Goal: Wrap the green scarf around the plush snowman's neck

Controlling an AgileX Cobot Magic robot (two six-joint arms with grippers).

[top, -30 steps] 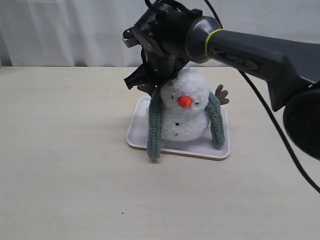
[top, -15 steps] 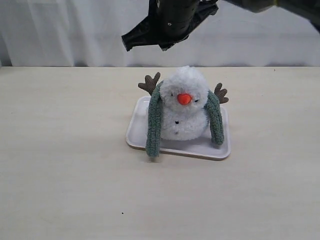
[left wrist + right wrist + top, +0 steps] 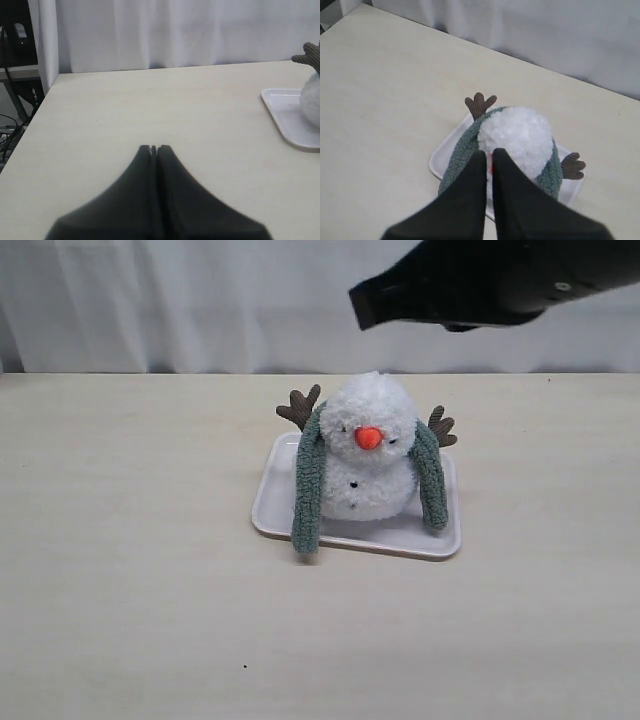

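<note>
My right gripper point(image 3: 489, 152) is pinched shut on nothing, above the snowman point(image 3: 517, 131). Just past its tips, the scarf point(image 3: 462, 150) lies over the snowman's shoulders, one end hanging down each side. Under them is the white tray point(image 3: 441, 156). My left gripper point(image 3: 154, 148), also closed and empty, faces the table point(image 3: 150, 100).

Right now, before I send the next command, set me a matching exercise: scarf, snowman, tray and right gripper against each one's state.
1 scarf
2 snowman
3 tray
4 right gripper

A shut, holding nothing
B white, flat, lowest of all
C draped, an end hanging down each side
D sitting upright on the tray

Pairs: 1-C, 2-D, 3-B, 4-A
</note>
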